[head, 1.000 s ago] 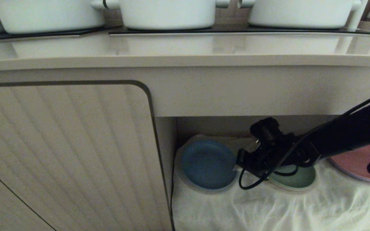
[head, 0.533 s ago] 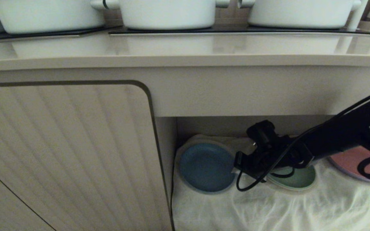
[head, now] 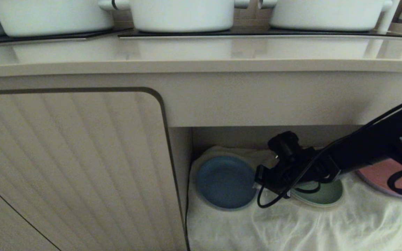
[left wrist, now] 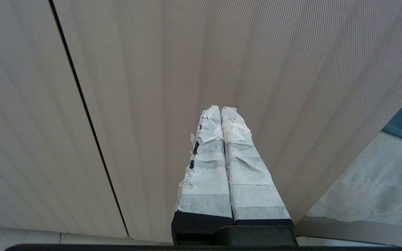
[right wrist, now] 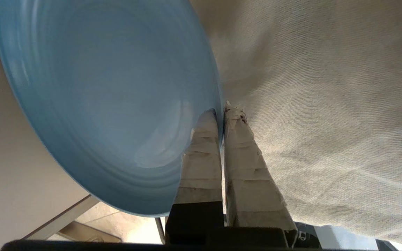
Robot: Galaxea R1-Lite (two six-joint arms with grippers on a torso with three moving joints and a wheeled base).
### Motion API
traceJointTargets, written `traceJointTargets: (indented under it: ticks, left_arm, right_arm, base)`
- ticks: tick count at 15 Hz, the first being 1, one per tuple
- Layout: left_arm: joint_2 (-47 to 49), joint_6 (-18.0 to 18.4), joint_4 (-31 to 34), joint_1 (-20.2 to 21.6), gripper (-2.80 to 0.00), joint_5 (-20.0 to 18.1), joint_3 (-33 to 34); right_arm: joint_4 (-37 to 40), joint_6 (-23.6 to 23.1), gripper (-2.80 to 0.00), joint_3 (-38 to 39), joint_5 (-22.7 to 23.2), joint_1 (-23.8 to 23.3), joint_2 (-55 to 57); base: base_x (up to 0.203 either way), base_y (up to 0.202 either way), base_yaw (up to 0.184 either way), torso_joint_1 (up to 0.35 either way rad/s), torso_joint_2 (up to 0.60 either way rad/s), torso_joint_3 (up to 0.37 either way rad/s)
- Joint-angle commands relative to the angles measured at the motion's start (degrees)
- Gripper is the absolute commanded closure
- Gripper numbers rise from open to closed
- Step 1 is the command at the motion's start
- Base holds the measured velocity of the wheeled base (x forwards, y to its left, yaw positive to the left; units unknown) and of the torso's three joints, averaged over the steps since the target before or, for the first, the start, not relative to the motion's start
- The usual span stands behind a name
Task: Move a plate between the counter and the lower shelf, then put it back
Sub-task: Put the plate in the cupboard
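Since my right hand point(right wrist: 220, 113) is pinched on only the rim of the plate point(head: 226, 182), inside the lower shelf point(head: 291, 223), it could slip or snag the cloth point(right wrist: 326, 104) w/ any lift toward the surface point(head: 201, 52).

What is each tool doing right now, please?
Left tool: shut, holding nothing, parked in front of the cabinet door.
Right tool: shut on the plate by its rim, in the lower shelf.
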Motion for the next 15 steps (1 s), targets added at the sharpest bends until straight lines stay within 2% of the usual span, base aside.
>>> traceJointTargets:
  ticks: [1, 15]
  left_arm:
    - [0.0, -0.1, 0.0, 0.0, 0.00, 0.0, 0.0]
    - [0.0, -0.1, 0.0, 0.0, 0.00, 0.0, 0.0]
  right_arm:
    - [0.0, 0.2, 0.00, 0.0, 0.0, 0.0, 0.0]
    - [0.3, 0.1, 0.00, -0.5, -0.3, -0.3, 0.0]
  base:
    - [0.000, 0.000, 0.000, 0.000, 0.00, 0.000]
    - [0.000, 0.000, 0.000, 0.000, 0.00, 0.000]
